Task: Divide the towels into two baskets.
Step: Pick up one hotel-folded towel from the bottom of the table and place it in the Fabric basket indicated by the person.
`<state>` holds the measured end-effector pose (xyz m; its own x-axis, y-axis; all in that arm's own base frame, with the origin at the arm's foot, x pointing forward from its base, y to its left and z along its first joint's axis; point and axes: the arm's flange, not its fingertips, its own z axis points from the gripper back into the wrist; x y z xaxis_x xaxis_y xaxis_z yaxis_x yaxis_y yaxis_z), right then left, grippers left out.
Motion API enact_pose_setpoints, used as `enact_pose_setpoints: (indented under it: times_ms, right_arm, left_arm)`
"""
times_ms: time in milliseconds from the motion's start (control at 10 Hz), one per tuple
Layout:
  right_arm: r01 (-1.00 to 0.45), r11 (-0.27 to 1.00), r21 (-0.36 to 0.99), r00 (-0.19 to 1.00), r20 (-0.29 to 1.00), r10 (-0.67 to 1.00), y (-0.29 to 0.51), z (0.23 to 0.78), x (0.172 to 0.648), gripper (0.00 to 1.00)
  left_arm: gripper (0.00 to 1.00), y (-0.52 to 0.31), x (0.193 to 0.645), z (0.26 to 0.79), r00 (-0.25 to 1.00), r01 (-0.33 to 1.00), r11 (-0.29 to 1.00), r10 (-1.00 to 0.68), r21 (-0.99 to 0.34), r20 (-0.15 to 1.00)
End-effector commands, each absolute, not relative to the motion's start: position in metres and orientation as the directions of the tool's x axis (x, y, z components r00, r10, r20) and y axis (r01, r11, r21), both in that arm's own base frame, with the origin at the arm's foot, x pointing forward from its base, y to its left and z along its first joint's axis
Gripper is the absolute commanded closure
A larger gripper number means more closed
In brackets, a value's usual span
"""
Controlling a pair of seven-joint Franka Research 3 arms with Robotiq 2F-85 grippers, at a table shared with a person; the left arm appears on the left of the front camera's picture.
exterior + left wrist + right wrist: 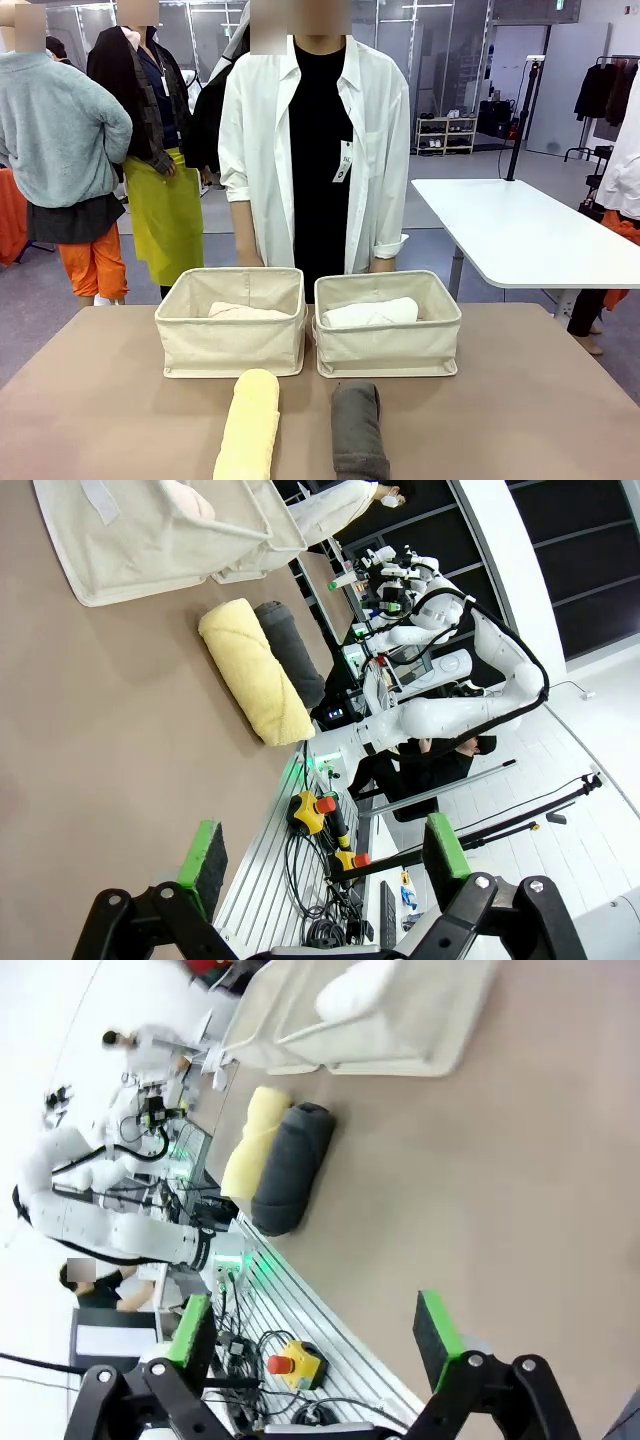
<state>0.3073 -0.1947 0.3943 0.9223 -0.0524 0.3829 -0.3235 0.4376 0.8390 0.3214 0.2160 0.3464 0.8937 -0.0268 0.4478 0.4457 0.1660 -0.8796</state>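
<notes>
Towels are split between table and baskets. The pale pink rolled terry-cloth towel [245, 311] lies inside the left rectangular beige canvas basket [230, 350]. The white rolled terry-cloth towel [370, 313] lies inside the matching right beige canvas basket [388, 350]. Two more rolls lie on the bare brown table [520, 400] on our side of the baskets. The yellow rolled terry-cloth towel [250, 425] sits before the left basket's inner corner, and the dark grey rolled terry-cloth towel [358, 430] sits before the right basket, with a strip of table between them. A person [315, 150] in an open white shirt stands just behind the baskets.

Both loose rolls run their long axes from us towards the baskets, one end facing the canvas walls.

Our left gripper [325, 852] hangs above the table with its green pads [205, 855] spread wide and nothing between them. The yellow towel lies ahead of it, well apart, with the grey towel just beyond. Our right gripper [315, 1330] is equally wide open and empty; from its side the grey towel comes first and the yellow one lies behind.

We judge the left arm nearer the yellow roll and the right arm nearer the grey. In each wrist view the nearer roll lies slantwise to the line between the pads. We think the wrist must turn until the pads straddle the roll across its short width, not along its length. With one towel in each basket, we reckon the task about half done.
</notes>
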Motion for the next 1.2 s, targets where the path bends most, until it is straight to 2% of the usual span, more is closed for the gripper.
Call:
enact_pose_setpoints:
  times_ms: [0, 100, 1100]
  right_arm:
    - [-0.2, 0.463, 0.863, 0.965, 0.255, -0.058, -0.186, 0.392, 0.329, 0.0]
    - [-0.323, 0.438, 0.839, 0.922, 0.383, -0.052, -0.195, 0.394, 0.307, 0.0]
    - [-0.323, 0.438, 0.839, 0.922, 0.383, -0.052, -0.195, 0.394, 0.307, 0.0]
  left_arm:
    - [0.0, 0.217, 0.32, 0.348, 0.886, 0.459, 0.17, -0.025, -0.872, 0.462]
    - [0.0, 0.217, 0.32, 0.348, 0.886, 0.459, 0.17, -0.025, -0.872, 0.462]
    - [0.0, 0.217, 0.32, 0.348, 0.886, 0.459, 0.17, -0.025, -0.872, 0.462]
